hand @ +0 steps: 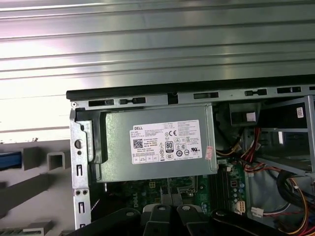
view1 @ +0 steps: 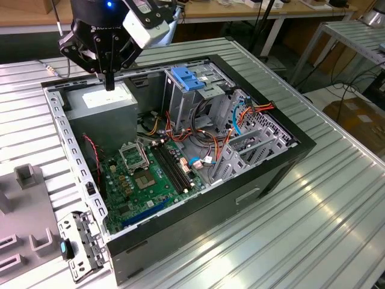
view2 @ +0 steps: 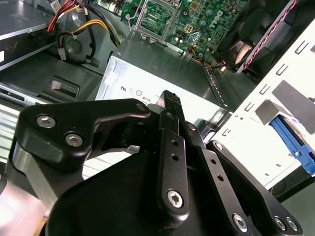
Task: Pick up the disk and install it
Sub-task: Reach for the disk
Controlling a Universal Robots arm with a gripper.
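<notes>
My gripper (view1: 109,84) hangs above the back left corner of the open computer case (view1: 264,174), over the grey power supply (view1: 107,101). Its black fingers (view2: 170,104) are pressed together with nothing between them. A strip of bright blue, the edge of the disk (hand: 10,160), lies outside the case beside grey holder blocks (hand: 56,160). In the second wrist view the same blue edge of the disk (view2: 291,141) shows past the case's slotted side wall (view2: 256,132). The gripper is well apart from the disk.
Inside the case are a green motherboard (view1: 141,180), bundles of cables (view1: 198,153) and a metal drive cage with a light-blue slotted bracket (view1: 189,78) on top. A grey fixture plate (view1: 24,211) lies at the exterior view's left. Everything rests on a ribbed metal table (view1: 313,229).
</notes>
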